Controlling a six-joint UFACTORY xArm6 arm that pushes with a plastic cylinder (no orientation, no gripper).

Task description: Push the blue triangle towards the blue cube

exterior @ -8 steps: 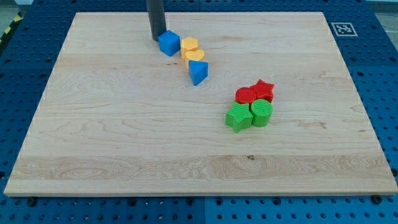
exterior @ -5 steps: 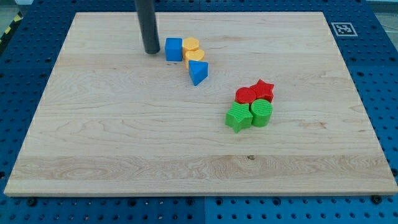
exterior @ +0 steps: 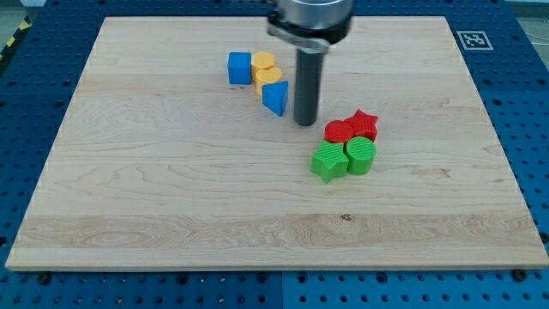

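The blue triangle (exterior: 274,98) lies on the wooden board (exterior: 171,189) near the view's top centre. The blue cube (exterior: 239,68) sits up and to the left of it. Two yellow blocks (exterior: 267,70) lie between them, touching the cube's right side and the triangle's top. My tip (exterior: 305,123) stands just to the right of the blue triangle and slightly below it, a small gap apart from it.
A cluster of a red star (exterior: 364,124), a red block (exterior: 339,132), a green star-like block (exterior: 328,162) and a green cylinder (exterior: 361,157) sits right of and below my tip. A printed marker (exterior: 471,39) is at the board's top right corner.
My tip has moved from the left of the blue cube across to the right side of the blue triangle. The blue cube has turned square and sits against the yellow blocks.
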